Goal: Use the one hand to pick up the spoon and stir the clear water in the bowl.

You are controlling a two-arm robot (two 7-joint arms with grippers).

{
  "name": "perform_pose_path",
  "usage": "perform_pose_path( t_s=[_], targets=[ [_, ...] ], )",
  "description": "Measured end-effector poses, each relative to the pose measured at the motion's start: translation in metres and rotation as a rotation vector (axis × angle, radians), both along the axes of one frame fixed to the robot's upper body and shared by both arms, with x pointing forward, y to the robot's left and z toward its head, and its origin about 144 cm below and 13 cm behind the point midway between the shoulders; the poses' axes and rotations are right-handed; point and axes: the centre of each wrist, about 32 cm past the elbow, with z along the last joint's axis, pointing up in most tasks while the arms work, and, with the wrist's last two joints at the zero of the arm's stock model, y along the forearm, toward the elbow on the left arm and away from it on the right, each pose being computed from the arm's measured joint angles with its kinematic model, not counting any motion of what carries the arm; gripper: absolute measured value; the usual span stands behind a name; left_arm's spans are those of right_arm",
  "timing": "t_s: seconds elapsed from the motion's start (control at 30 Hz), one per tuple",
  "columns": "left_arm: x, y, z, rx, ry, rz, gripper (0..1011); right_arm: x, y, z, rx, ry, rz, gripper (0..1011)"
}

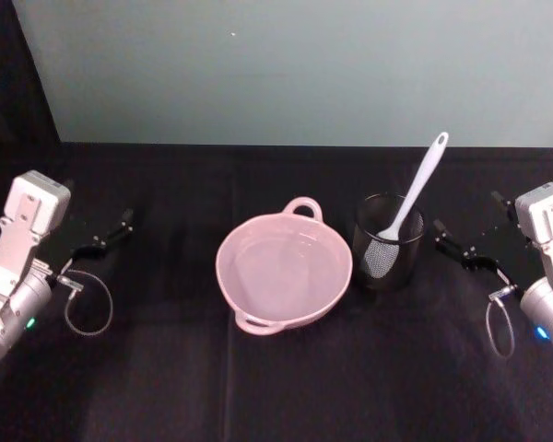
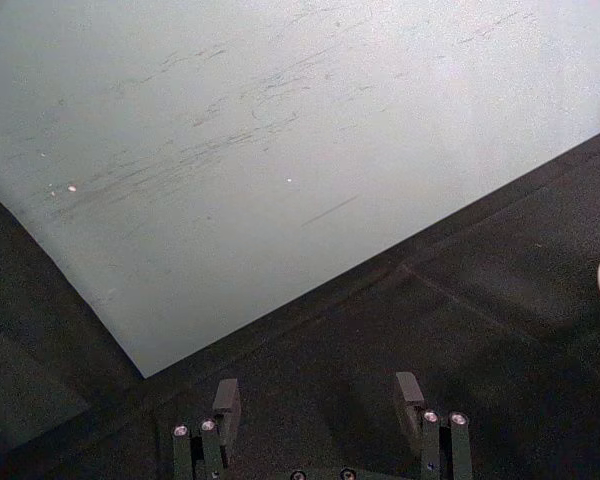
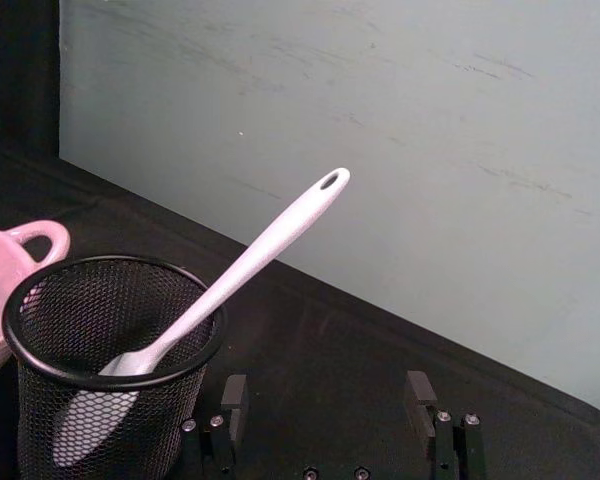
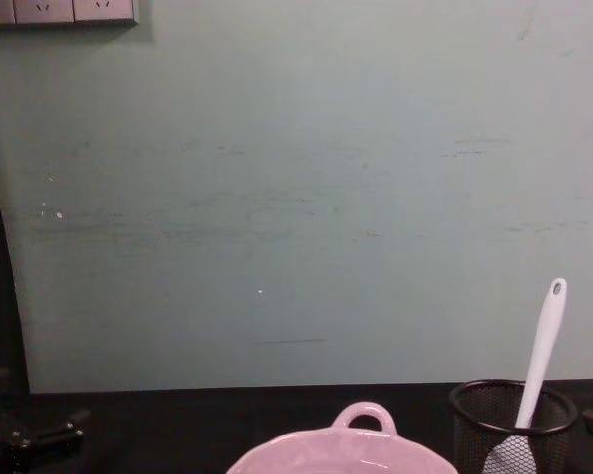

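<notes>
Spoon [image 1: 415,198] leans in mesh cup [image 1: 407,267]; left end effector [image 2: 318,395], right end effector [image 3: 327,390] apparently open.

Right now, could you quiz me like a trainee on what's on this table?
1. Fill in: the white spoon stands in the ___.
2. Which gripper is nearer to it? A. left gripper B. right gripper
3. True or false: both grippers are shut.

Key: 1. black wire-mesh cup. 2. B. 3. False, both are open.
</notes>
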Motion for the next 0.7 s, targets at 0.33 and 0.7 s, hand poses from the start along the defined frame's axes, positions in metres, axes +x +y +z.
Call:
perform_pose_path(
  t_s=[0.33, 0.7],
  targets=[
    [0.0, 0.0, 0.0, 0.0, 0.0, 0.0, 1011, 0.0, 0.0, 0.0, 0.0, 0.0, 0.0, 1004],
    [0.0, 0.0, 0.0, 0.0, 0.0, 0.0, 1011, 0.0, 0.0, 0.0, 0.0, 0.0, 0.0, 1004]
  ],
)
